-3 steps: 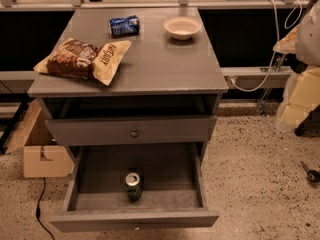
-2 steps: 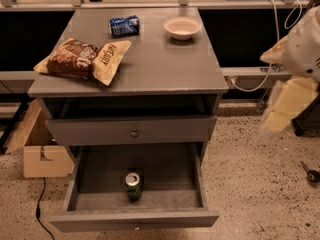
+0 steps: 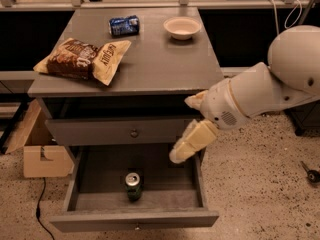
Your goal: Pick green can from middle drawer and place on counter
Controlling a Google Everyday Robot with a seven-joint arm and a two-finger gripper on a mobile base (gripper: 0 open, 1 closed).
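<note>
The green can (image 3: 133, 185) stands upright on the floor of the open middle drawer (image 3: 167, 176), near its front and left of centre. The drawer's plain front panel (image 3: 135, 220) is pulled out toward me. My gripper (image 3: 177, 155) hangs at the end of the cream arm over the drawer's right rear part. It points down and left, sits to the right of the can and above it, and does not touch it. The counter (image 3: 155, 64) is the grey cabinet top above.
On the counter lie a bag of chips (image 3: 82, 59) at the left, a blue can (image 3: 124, 25) on its side at the back, and a white bowl (image 3: 182, 27) at the back right. A shut drawer with a knob (image 3: 133, 132) sits above the open one. A cardboard box (image 3: 40, 156) stands on the floor at the left.
My arm has swung in from the far right to the left and down. The gripper is now over the right side of the open drawer. The can has not moved.
</note>
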